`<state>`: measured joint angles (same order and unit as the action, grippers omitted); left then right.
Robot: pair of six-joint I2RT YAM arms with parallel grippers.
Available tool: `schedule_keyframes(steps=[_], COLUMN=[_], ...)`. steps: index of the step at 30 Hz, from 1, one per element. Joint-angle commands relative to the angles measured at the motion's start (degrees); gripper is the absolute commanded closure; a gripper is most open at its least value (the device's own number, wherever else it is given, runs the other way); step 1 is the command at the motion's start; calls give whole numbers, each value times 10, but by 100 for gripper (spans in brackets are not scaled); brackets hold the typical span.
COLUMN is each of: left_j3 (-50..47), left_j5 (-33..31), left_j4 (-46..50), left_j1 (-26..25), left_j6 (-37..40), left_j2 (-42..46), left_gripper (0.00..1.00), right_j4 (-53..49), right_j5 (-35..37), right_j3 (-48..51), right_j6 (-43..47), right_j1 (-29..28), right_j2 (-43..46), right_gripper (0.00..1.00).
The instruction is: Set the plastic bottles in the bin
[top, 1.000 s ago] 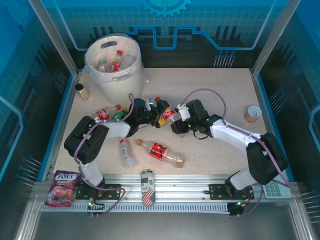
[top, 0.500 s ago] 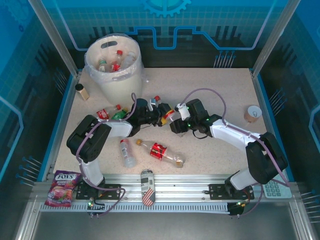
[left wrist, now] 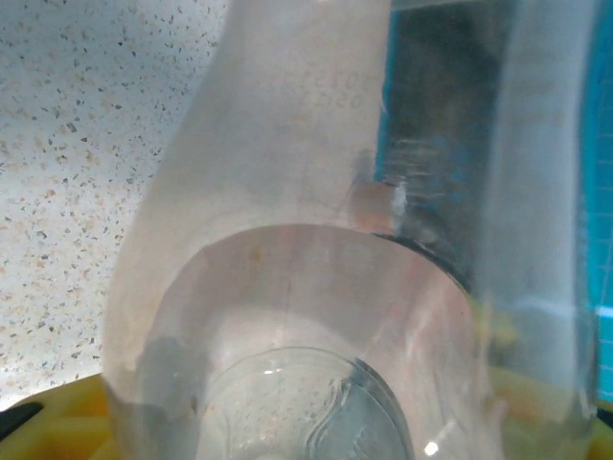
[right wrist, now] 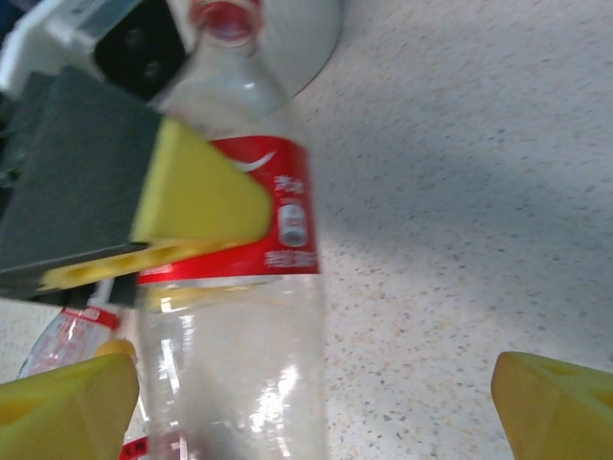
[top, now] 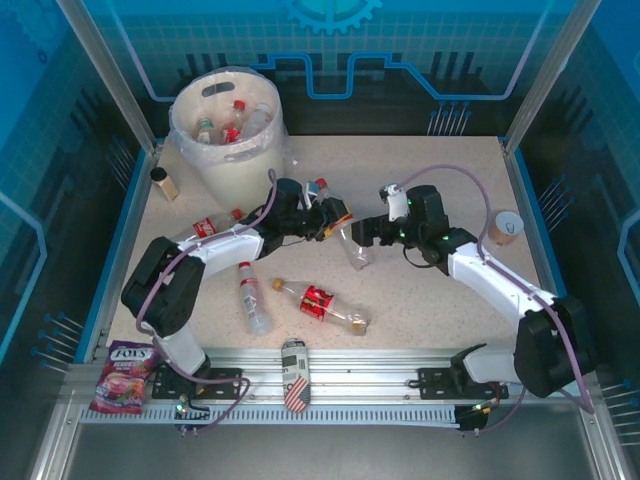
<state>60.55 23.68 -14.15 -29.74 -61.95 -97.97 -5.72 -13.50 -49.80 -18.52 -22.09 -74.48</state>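
Plastic bottles (top: 318, 300): clear, ribbed, red-labelled; two lie on the speckled surface (top: 440, 300) nearest the arms.
Mid-surface, left gripper (top: 335, 215) clamps a red-capped bottle (top: 355, 248); right gripper (top: 368, 232) spread wide just beside it. Farthest back, round cream bin (top: 225, 170), bag-lined, holds more bottles.

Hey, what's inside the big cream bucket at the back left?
At least three small clear plastic bottles lie in the cream bucket, one red-capped. Whatever lies beneath them is covered.
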Motion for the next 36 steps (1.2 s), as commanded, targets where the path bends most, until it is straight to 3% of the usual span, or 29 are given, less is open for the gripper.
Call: schedule_keyframes(steps=[1,9,14,18,21,30,36], left_j3=[54,230,317,373,401,446,384], left_j5=[-30,-29,-29,-26,-24,-109,-189], left_j4=[105,284,346,379,376,368,280], left_j1=[-13,0,66,115,158,300,351], left_j6=[100,252,297,325,328,343,307], left_j2=[49,76,79,82,91,99,116], left_gripper=[52,56,66,68,68,70,74], right_j4=[-23,-2,-1,-30,-37,-69,-81], right_j5=[53,54,61,63,68,74,88], right_j3=[-2,27,38,31,32,20,29], right_j6=[-27,-59,-65,-51,-45,-33,-27], right_j1=[16,29,29,29,29,27,25], right_j2=[26,26,28,25,26,11,21], right_gripper=[4,4,4,4,4,4,4])
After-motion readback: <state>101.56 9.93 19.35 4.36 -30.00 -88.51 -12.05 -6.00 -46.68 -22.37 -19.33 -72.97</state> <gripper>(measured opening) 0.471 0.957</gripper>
